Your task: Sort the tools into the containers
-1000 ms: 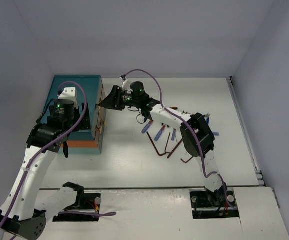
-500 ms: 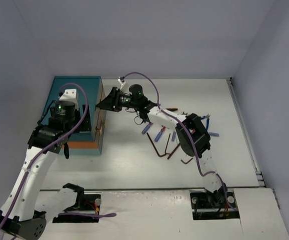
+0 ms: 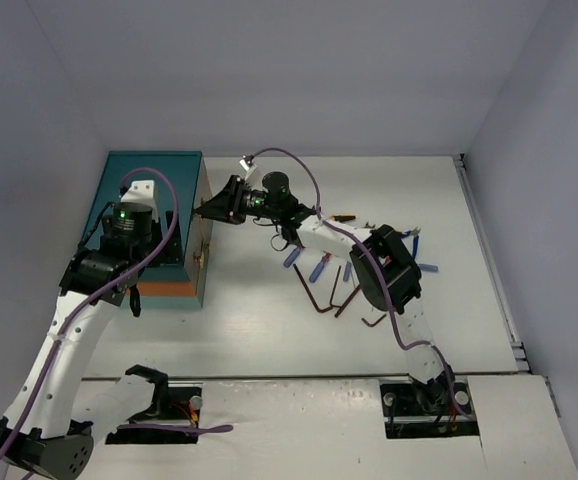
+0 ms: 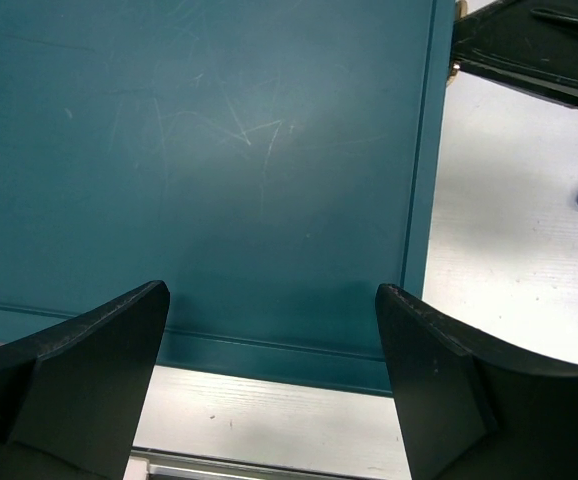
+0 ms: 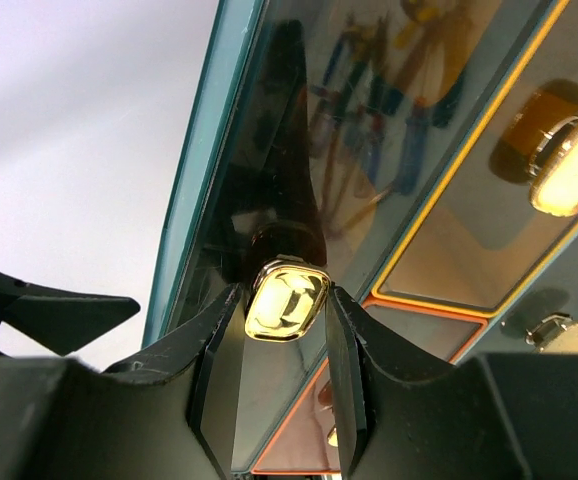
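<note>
table (image 3: 269, 335): white top; carries everything below.

chest (image 3: 159, 165): teal box at the table's left, orange band (image 3: 164, 289) near its base, drawer fronts facing right towards the tools. every drawer looks shut; none shows a tool dropped in.

top drawer (image 5: 369, 130): clear front, reflecting the tools. judged the step in hand: opening it.

tools (image 3: 321, 268): loose on the table right of the chest, well apart from it, partly under the right arm. blue handles, with dark hex keys (image 3: 321, 298) nearest the arm bases. none sorted yet.

left gripper (image 4: 271, 292): jaws wide, holding nothing, over the chest's top near its edge.

right gripper (image 3: 209, 207): at the chest's front, jaws narrow. its fingers (image 5: 214, 340) flank the top drawer's knob, pads seemingly on both its sides.

knob (image 5: 287, 300): small, brass, between the right fingers. two more brass knobs (image 5: 569, 170) sit on neighbouring fronts.

handling note, as judgement:
- make the pinch firm before pulling; the knob is small and smooth and could slip.
- pull straight out, square to the front, never up or sideways, or the drawer may bind.
- the chest may slide with the pull; pressing the left gripper on its top would steady it.
- open far enough to drop a tool in, short of pulling the drawer free.
</note>
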{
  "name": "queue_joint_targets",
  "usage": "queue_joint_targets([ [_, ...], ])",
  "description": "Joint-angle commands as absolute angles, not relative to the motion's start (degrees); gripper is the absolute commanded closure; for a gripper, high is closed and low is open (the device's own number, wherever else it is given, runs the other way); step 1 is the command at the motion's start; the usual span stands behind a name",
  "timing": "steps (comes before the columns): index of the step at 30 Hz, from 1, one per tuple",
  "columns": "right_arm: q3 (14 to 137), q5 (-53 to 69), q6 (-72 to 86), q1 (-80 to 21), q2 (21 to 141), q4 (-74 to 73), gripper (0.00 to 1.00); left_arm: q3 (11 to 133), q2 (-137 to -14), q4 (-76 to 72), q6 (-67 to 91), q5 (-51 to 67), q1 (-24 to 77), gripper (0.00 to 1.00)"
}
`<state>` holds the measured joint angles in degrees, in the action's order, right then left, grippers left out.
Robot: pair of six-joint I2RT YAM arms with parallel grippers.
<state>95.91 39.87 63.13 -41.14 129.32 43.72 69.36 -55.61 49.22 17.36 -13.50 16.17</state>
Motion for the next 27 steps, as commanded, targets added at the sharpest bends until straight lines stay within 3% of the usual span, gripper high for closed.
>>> queue_joint_targets([
  [1,93.0,42.4,61.1,-39.1,121.3,49.7,1.00,69.4,-55.1,46.8,18.2,-15.0,15.3,0.19],
  [17,77.2,44.3,56.7,-31.1,109.1,47.7,1.00,67.2,-53.6,46.8,20.1,-14.1,13.4,0.19],
  [27,74.0,44.3,52.5,-28.6,105.5,43.2,1.00,67.1,-53.0,46.8,20.2,-13.7,13.4,0.19],
])
